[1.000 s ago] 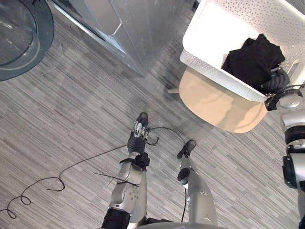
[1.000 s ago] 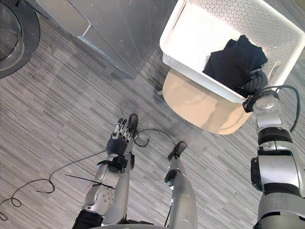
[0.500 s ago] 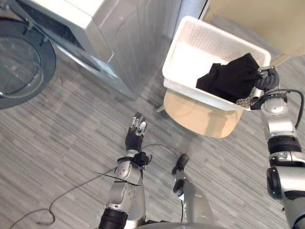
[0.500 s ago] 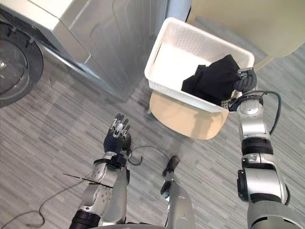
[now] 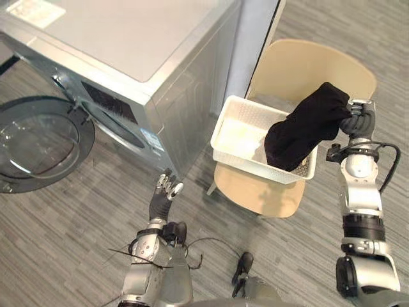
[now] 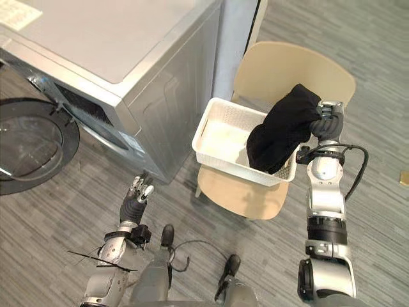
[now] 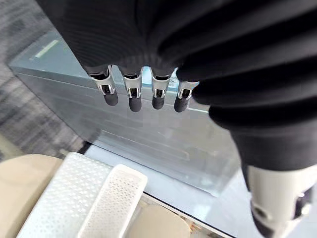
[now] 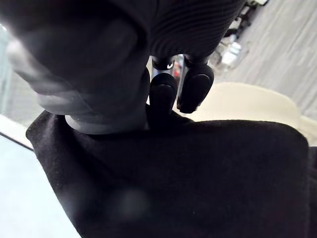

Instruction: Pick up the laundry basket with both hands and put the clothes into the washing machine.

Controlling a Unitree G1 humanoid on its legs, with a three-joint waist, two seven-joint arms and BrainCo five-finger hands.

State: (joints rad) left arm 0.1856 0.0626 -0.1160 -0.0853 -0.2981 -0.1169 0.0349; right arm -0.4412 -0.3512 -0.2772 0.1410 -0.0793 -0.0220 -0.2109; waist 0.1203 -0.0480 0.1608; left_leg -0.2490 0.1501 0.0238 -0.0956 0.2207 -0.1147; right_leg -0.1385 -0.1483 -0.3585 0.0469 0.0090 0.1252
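A white perforated laundry basket (image 5: 238,135) rests on a beige chair (image 5: 308,66) beside the washing machine (image 5: 128,51). My right hand (image 5: 358,119) is shut on a black garment (image 5: 305,126) and holds it above the basket's right end, with the cloth hanging down into the basket. In the right wrist view the fingers (image 8: 194,87) curl into the black garment (image 8: 198,168). My left hand (image 5: 162,196) hovers low near the washer's front corner, open, with straight fingers (image 7: 132,95), apart from the basket (image 7: 99,198).
The washer's round door (image 5: 38,144) stands swung open at the left, with the dark drum opening (image 5: 112,118) beside it. The chair seat (image 5: 255,192) juts out under the basket. Grey striped floor lies around the chair and the machine.
The camera has moved, so the whole scene has shifted. My right hand has lifted the black garment up from the basket. My left hand has stayed open.
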